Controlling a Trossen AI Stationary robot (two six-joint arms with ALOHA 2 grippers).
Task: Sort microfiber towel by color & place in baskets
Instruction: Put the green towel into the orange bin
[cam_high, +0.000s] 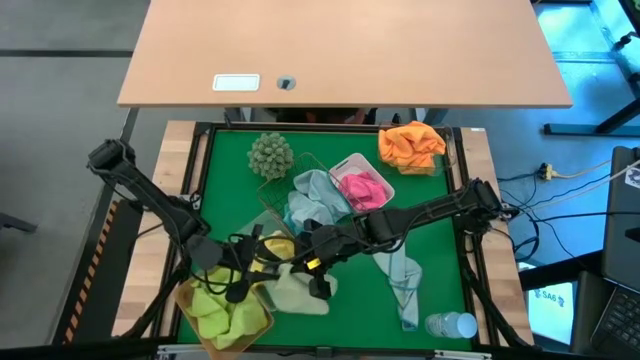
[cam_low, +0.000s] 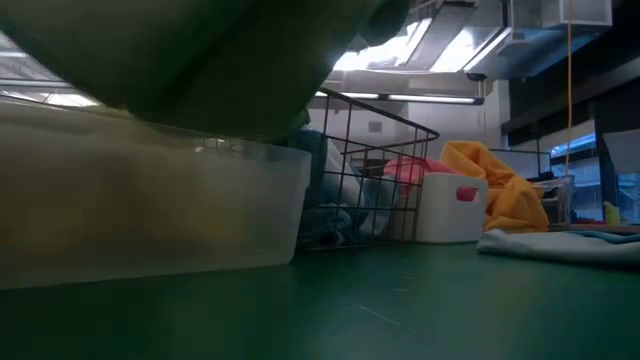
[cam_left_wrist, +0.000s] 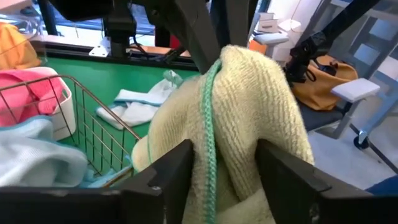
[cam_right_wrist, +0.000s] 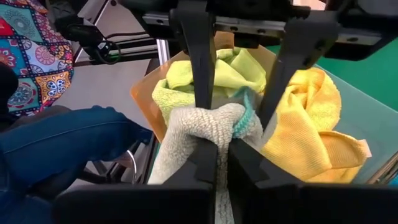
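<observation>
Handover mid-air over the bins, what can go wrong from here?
1. Only the right gripper pinches the pale towel; the left gripper stands open around it. When the arms part, cloth may snag on a finger or drop.
2. It hangs by the amber basket of lime towels and next to the yellow towel; with its pale, green-edged colour, a missort seems likely.

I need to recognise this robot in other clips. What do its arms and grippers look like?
Both arms are black and slim, built of jointed tubular links, with black cables along them. The left gripper has two flat, dark, angular fingers. The right gripper has matching flat black fingers on a dark crossbar. A small yellow marking shows near the right wrist in the high view.
</observation>
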